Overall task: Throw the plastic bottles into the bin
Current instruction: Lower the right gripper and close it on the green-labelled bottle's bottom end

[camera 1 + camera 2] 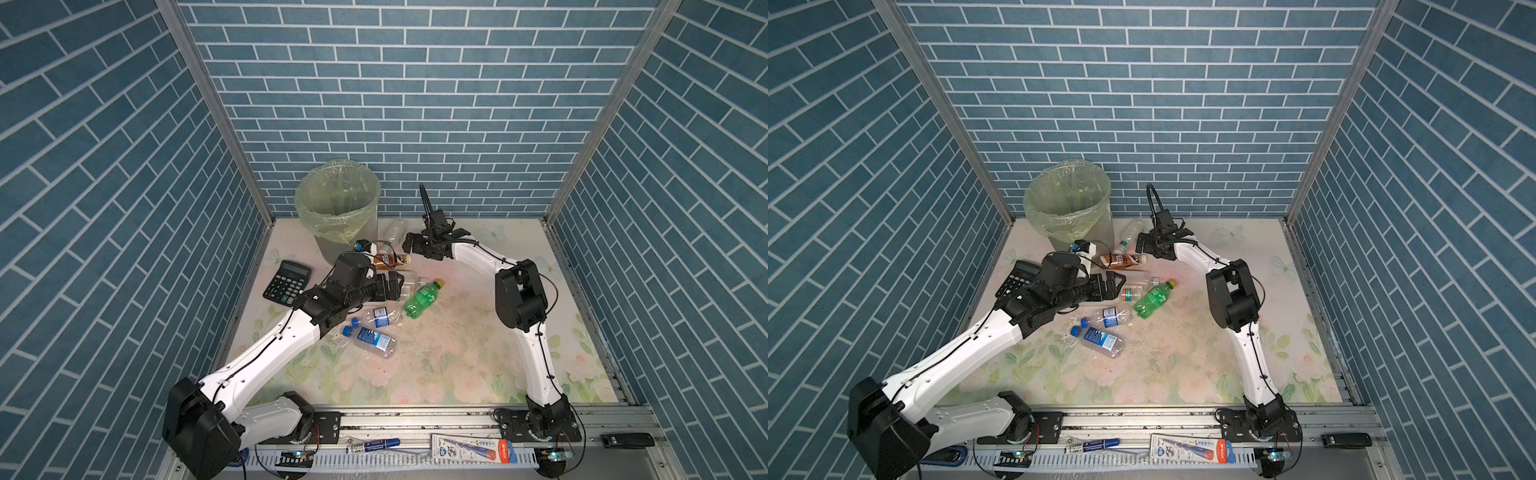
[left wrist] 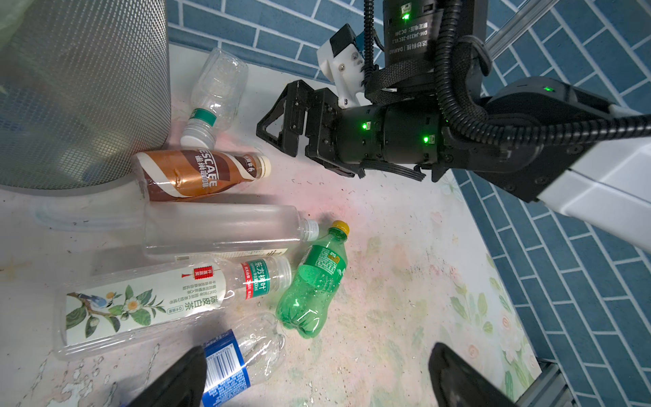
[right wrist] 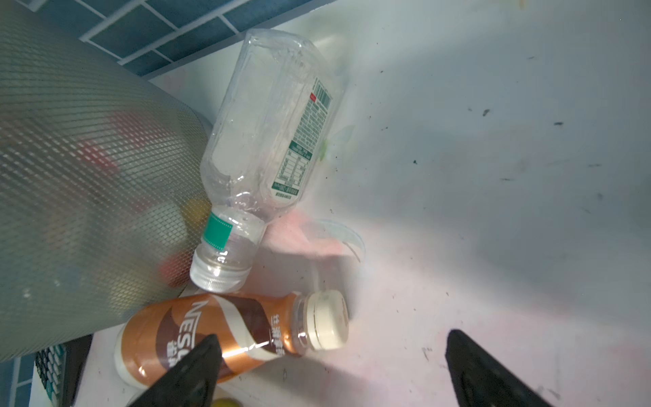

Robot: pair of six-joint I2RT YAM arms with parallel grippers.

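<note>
The bin (image 1: 337, 199) (image 1: 1067, 199) stands at the back left, lined with a pale green bag. Several plastic bottles lie in front of it: a brown bottle (image 1: 388, 260) (image 3: 225, 334), a clear one (image 1: 395, 230) (image 3: 267, 141) against the bin wall, a green one (image 1: 422, 298) (image 2: 313, 282), a long clear one (image 2: 225, 229), a white-labelled one (image 2: 158, 303) and blue-labelled ones (image 1: 372, 338) (image 2: 239, 359). My left gripper (image 1: 397, 286) (image 2: 318, 352) is open above this cluster and holds nothing. My right gripper (image 1: 409, 245) (image 3: 333, 336) is open by the brown bottle's cap, also holding nothing.
A black calculator (image 1: 287, 281) lies left of the bottles, beside my left arm. Blurred coloured shapes show through the bin wall (image 3: 88, 176). A marker (image 1: 374, 446) and a tube (image 1: 469, 451) lie on the front rail. Blue brick walls close in three sides.
</note>
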